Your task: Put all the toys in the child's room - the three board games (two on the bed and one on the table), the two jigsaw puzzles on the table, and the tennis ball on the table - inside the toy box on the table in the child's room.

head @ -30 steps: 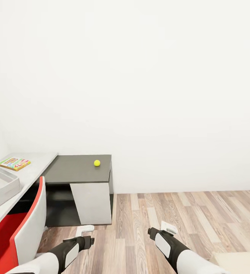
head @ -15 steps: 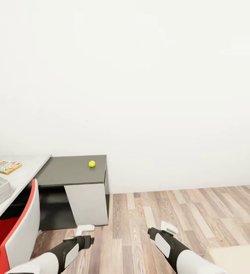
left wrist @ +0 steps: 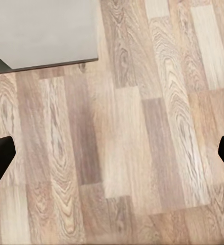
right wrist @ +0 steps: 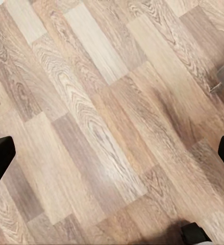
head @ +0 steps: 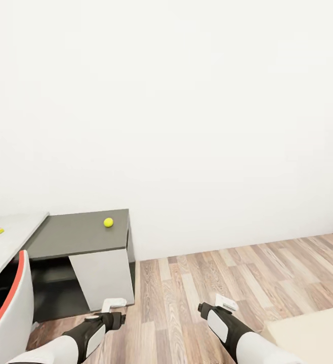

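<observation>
Here, the tennis ball (head: 108, 222) sits on the table (head: 75, 235) while both spread-fingered, empty grippers, left (head: 115, 311) and right (head: 214, 305), hang low over the floor (head: 212, 273), apparently for travel.

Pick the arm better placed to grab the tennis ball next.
Left, probably. The tennis ball sits on the dark part of the table, on the left gripper's side; the right gripper hangs farther away. Both are open and empty.
</observation>
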Controlling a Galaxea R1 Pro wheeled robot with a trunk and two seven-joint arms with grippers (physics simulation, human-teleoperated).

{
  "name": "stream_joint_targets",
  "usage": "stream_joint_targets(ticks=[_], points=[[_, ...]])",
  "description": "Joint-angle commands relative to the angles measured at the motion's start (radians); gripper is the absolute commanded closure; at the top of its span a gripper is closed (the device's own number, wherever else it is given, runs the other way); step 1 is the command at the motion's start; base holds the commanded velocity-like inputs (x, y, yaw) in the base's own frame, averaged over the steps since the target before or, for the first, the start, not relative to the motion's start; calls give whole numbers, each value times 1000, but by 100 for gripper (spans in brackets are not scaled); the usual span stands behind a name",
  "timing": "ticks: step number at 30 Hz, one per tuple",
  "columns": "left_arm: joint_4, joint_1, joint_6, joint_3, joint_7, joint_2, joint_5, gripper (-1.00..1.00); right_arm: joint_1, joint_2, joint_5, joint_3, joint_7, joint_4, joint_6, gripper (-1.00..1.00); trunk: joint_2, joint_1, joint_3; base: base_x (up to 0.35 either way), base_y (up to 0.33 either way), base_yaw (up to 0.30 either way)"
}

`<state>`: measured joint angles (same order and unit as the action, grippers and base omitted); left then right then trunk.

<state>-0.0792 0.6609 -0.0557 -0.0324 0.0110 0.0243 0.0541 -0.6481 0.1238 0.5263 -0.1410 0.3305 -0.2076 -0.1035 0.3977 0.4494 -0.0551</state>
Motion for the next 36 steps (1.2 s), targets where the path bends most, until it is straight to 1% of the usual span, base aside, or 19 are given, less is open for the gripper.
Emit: stream_joint_targets(ticks=[1, 8, 15, 21, 25, 29, 31, 34, 36], points=[[-2, 0, -6, -4, 1, 0, 6, -100, -1, -1, 4, -9, 7, -1, -7, -100, 2, 1, -2, 2, 1, -276], [-2, 0, -6, -4, -1, 0, 6, -100, -1, -2, 4, -9, 7, 0, -7, -100, 2, 1, -2, 1, 0, -277], [-2, 0, -9, -4, -2, 7, 6, -100, -1, -3, 4, -8, 7, 1, -7, -100, 2, 1, -2, 0, 0, -278], [-2, 1, -14, -5, -4, 4, 6, -100, -1, -4, 2, -8, 7, 12, -2, -100, 2, 1, -3, 0, 0, -267], [-2, 1, -17, -5, -5, 2, 6, -100, 0, -4, 1, -8, 7, 16, 25, -100, 2, 1, -4, 0, 0, -221], [-2, 2, -22, -2, -5, 1, 6, -100, 1, -5, 1, -8, 7, 17, 73, -100, 2, 1, -5, 0, 0, -115], [-2, 4, -30, 1, -6, 0, 6, -100, 7, -4, 1, -9, 7, 16, 106, -100, 2, 1, -5, 0, 0, -43], [-4, 10, -68, 3, -7, -2, 10, -100, 37, -2, 0, -8, 7, 2, 149, -100, 2, 1, -5, 0, 0, -19], [-13, 15, -140, 9, -8, -3, 15, -100, 48, -1, 0, -8, 7, -7, 159, -100, 2, 1, -5, 0, 0, -8]])
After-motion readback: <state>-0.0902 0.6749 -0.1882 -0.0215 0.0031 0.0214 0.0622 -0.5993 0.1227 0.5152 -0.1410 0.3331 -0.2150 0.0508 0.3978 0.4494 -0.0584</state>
